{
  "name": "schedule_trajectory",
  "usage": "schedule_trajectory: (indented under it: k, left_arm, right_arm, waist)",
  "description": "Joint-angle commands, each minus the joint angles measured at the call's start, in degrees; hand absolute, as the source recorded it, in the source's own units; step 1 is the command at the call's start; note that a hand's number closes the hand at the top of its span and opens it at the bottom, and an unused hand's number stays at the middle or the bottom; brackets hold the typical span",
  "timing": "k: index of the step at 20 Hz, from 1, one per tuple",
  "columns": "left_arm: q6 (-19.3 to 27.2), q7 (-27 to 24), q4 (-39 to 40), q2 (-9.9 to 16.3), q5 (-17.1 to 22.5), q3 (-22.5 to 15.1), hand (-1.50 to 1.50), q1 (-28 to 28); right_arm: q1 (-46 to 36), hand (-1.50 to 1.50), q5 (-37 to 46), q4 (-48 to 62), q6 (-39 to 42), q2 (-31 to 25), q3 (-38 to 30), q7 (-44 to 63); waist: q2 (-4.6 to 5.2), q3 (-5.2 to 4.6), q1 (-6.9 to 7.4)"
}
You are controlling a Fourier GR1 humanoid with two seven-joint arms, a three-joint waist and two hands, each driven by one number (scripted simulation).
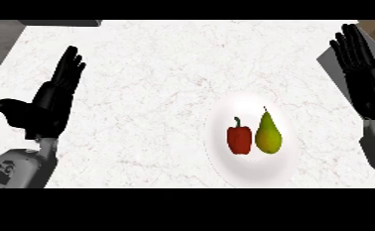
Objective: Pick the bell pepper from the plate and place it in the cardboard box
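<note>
Red bell pepper (239, 137) beside pear (268, 133) on white plate (253, 170); left hand (51, 98) and right hand (356, 61) both open-fingered, apart.

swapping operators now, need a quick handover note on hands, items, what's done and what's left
Left hand: open, resting at the view's left, holding nothing.
Right hand: open, at the right edge, holding nothing.
Bell pepper: on the white plate, just left of a pear.
Cardboard box: not in view.
Done: nothing; the pepper is untouched.
Left: grasp the pepper, lift it, place it in the box.
</note>
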Motion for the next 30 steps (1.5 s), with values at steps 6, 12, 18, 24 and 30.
schedule_trajectory:
  k: [6,12,18,24,30]
  left_arm:
    - [-8.59,-5.42,-2.14,8.41,-6.07,-2.30,0.00,0.16]
    - [-14.18,-9.42,4.15,4.04,-7.06,-3.98,0.00,-2.17]
    - [-14.57,-8.57,-0.03,4.02,-8.11,-3.89,0.00,0.41]
    - [-15.50,-8.87,2.92,2.94,-8.09,-2.92,0.00,-1.00]
    - [-16.78,-7.78,2.06,3.67,-8.05,-1.26,0.00,-1.49]
  right_arm:
    - [10.48,-1.50,-18.42,-5.42,4.81,2.15,-18.13,-6.91]
    - [25.99,-1.50,-3.20,-0.64,10.53,4.24,-12.84,-24.21]
    - [26.42,-1.50,10.03,-2.65,7.68,0.27,-10.35,-31.32]
    - [29.00,-1.50,19.95,-14.10,7.55,-8.55,-4.30,-18.24]
    - [29.87,-1.50,24.85,-28.98,11.00,-14.21,0.43,-2.45]
  waist:
    - [-2.35,1.05,-5.77]
    - [-1.16,0.78,-1.76]
    - [-1.25,0.75,-0.89]
    - [-1.26,0.57,-1.37]
    - [-1.47,0.58,-1.56]
